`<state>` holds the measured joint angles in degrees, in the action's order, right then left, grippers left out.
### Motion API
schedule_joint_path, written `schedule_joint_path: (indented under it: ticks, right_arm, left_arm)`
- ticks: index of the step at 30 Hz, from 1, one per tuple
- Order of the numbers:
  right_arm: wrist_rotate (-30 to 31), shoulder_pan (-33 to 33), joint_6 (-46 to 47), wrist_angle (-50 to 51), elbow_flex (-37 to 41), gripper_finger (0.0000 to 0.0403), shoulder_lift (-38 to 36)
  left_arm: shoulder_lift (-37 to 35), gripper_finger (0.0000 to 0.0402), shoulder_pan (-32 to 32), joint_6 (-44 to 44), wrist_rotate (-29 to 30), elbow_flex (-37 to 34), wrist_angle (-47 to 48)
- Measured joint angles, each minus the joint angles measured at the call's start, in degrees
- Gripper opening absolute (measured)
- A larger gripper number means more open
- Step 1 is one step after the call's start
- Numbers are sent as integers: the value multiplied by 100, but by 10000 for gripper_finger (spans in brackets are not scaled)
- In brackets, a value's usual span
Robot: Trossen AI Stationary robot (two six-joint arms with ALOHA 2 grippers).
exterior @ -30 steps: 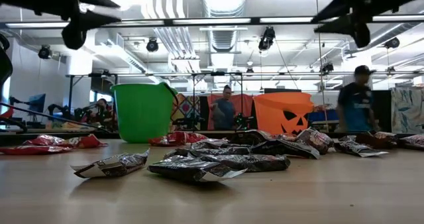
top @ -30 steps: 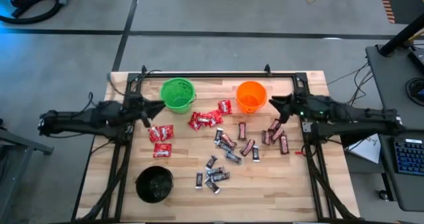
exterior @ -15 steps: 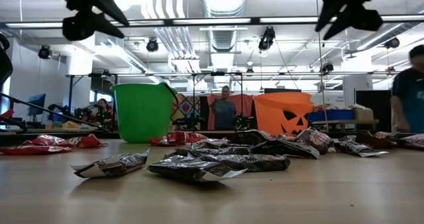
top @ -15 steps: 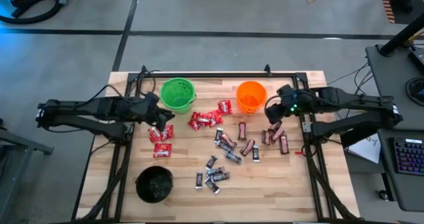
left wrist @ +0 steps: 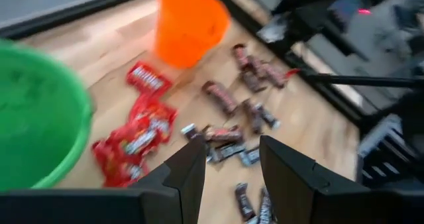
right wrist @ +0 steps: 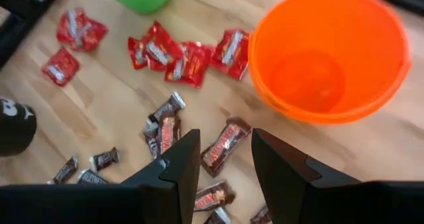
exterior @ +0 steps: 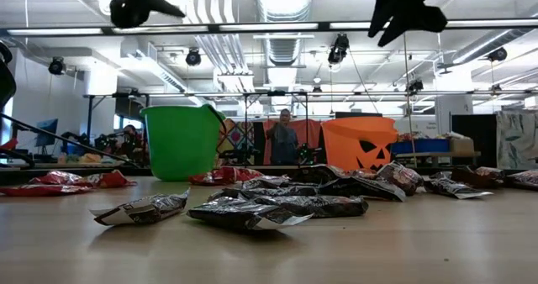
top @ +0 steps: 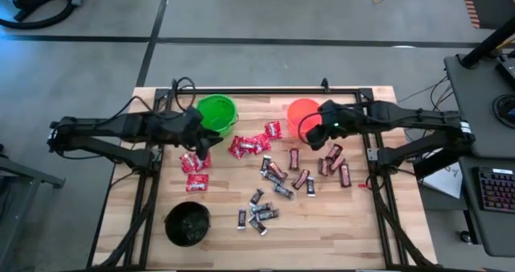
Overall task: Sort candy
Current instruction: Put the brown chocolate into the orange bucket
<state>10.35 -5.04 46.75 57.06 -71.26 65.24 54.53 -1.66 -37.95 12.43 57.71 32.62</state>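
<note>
- High view: the left gripper (top: 193, 125) hangs over the near edge of the green bucket (top: 217, 113), just above a group of red packets (top: 194, 162) on the wooden table (top: 338, 224).
- High view: the right gripper (top: 315, 131) sits over the orange bucket (top: 299, 111), covering part of its rim; the gap between the fingers of either gripper cannot be made out from above.
- High view: more red packets (top: 251, 144) lie between the two buckets, brown-red bars (top: 299, 178) are scattered toward the right side, and small black-silver bars (top: 259, 213) lie nearer the front, beside the black bucket (top: 187, 224).
- Low view: both grippers hang high above the table, the left gripper (exterior: 139, 0) above the green bucket (exterior: 181, 141) and the right gripper (exterior: 402, 11) above the orange bucket (exterior: 360, 143), which has a pumpkin face. Wrapped bars (exterior: 252, 213) lie in the foreground, and a person (exterior: 284, 139) stands in the room behind.
- Left wrist view: the two fingers (left wrist: 189, 177) stand partly apart with nothing between them; beyond them lie red packets (left wrist: 132, 141) beside the green bucket (left wrist: 40, 118), with dark bars (left wrist: 228, 131) and the orange bucket (left wrist: 189, 25) farther off.
- Right wrist view: the fingers (right wrist: 182, 164) are partly spread and empty, above brown-red bars (right wrist: 225, 144) just beside the orange bucket (right wrist: 377, 85), which looks empty inside. Red packets (right wrist: 179, 55) lie farther on.
</note>
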Motion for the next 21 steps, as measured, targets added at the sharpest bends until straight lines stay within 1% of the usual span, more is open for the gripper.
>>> schedule_joint_path:
  ticks: [4,6,9,13,17,21]
  right_arm:
    - [-556,20,563,109,0,144,297]
    - [-797,102,920,223,2,159,416]
    - [-967,319,1418,274,5,189,596]
    - [-1395,603,2350,269,7,221,849]
    - [-1502,987,3325,265,3,237,1300]
    - [-1506,1274,3955,231,-35,246,1879]
  left_arm:
    - [-206,127,-43,540,-4,-37,-405]
    - [-285,127,-43,733,-1,-40,-391]
    - [-377,127,-40,1078,6,-43,-368]
    - [-462,127,-38,1470,8,-47,-249]
    - [-552,127,-38,1687,6,-50,-130]
    - [-626,127,-38,1912,6,-50,-116]
